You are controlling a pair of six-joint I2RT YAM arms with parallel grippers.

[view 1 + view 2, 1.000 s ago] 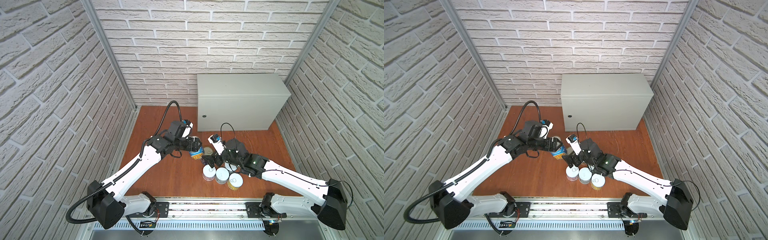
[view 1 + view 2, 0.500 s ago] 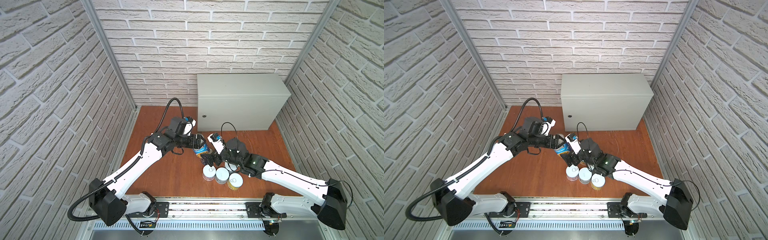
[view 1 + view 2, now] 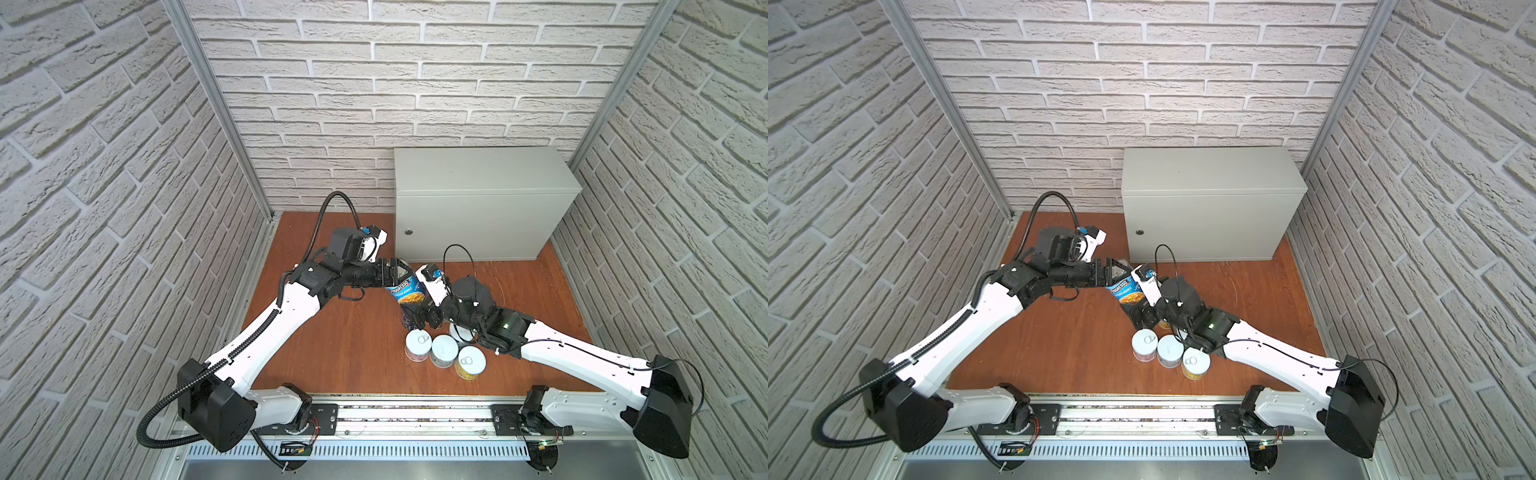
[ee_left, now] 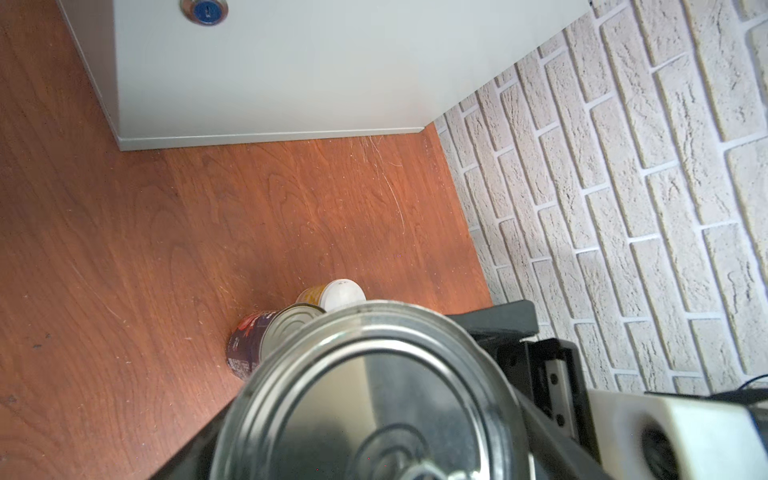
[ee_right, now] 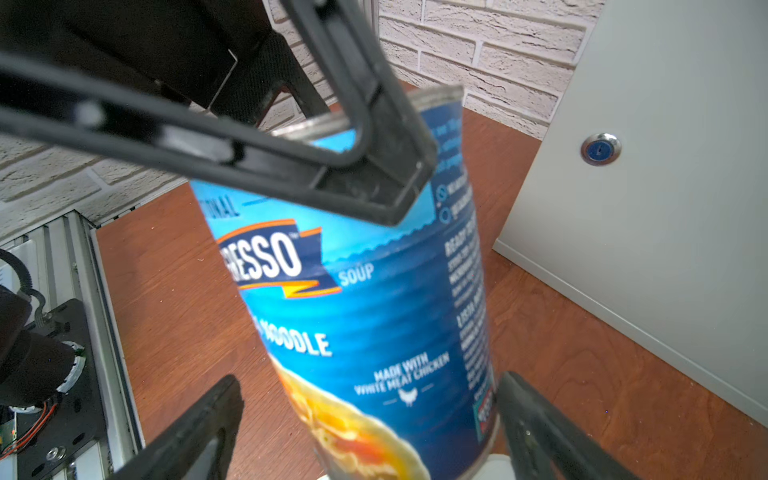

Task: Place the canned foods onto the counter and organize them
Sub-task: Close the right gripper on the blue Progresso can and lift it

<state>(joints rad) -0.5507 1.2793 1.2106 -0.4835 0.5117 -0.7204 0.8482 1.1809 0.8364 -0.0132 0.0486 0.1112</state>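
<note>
My left gripper [image 3: 398, 271] is shut on the top of the tall blue Progresso can [image 3: 405, 287], which hangs tilted above the floor, in front of the grey counter [image 3: 478, 183]. In the right wrist view its fingers [image 5: 386, 124] clamp the can [image 5: 374, 316] at the rim. My right gripper [image 3: 424, 320] is open just below it, its fingers standing either side of the can's lower end. The dark navy can [image 3: 409, 319] stands on the floor beside it. Three short cans [image 3: 444, 350] cluster in front, and a fourth is half hidden under my right arm.
The counter's top [image 3: 1204, 174] is bare, and its round lock [image 5: 600, 148] faces the arms. Brick walls close in the left, back and right. A yellow short can [image 4: 328, 293] stands behind the navy can [image 4: 247, 349]. The two wrists are close together.
The left gripper has carried the blue can up and a little to the right. The right arm has barely moved.
</note>
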